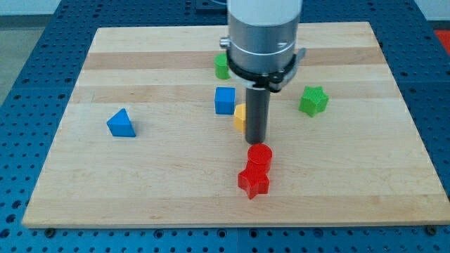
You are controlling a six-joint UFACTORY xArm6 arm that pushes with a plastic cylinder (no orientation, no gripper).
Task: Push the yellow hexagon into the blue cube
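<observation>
Near yellow hexagon (240, 117), my tip (256, 143); blue cube (225, 100) just beside hexagon.

Blocks: 2 blue (224, 100) (121, 124), 2 green (313, 100) (221, 66), 2 red (259, 155) (254, 182), 1 yellow (240, 117) (partly hidden).

No legible text, label, brand, number or sign was found in the camera view. The wooden board (140, 176), the coloured blocks and the arm's grey housing (264, 31) all bore plain, unmarked surfaces.
</observation>
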